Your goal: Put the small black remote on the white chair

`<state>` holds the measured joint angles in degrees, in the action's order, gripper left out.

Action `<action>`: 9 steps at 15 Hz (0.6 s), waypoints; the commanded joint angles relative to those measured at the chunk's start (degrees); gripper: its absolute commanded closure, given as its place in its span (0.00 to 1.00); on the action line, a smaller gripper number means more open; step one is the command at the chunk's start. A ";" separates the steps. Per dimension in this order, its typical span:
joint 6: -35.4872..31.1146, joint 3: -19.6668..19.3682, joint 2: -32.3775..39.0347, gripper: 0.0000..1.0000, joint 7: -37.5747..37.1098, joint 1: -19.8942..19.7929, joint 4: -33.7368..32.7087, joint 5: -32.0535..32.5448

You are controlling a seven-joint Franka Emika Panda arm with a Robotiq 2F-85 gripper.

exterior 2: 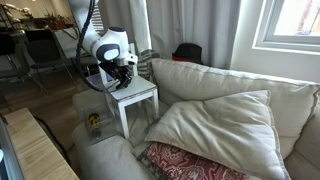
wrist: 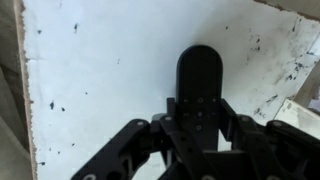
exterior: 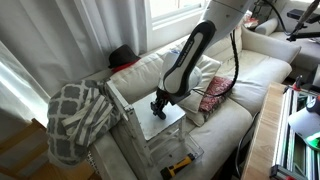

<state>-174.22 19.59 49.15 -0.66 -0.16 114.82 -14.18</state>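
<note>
Two fingers (wrist: 170, 120) of the end effector (wrist: 198, 114) closely flank the small black remote (wrist: 198, 75), which lies flat on the white chair (wrist: 100, 70) in the wrist view. They pinch it. In an exterior view the end effector (exterior: 159, 107) is down at the chair (exterior: 177, 120). In an exterior view the end effector (exterior 2: 124, 73) hides the remote.

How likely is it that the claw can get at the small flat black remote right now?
Probably yes: the claw straddles the small flat black remote over the white square chair seat, with nothing between them.
</note>
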 commanded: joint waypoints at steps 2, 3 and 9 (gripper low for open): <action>-1.46 0.19 1.76 0.82 -0.59 -0.03 -0.92 0.92; -1.51 0.46 1.71 0.69 -0.33 -0.32 -0.78 0.98; -3.29 0.11 -1.38 0.02 -0.68 0.17 1.77 1.29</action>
<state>-175.65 19.76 49.69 -0.66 -0.14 114.52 -14.18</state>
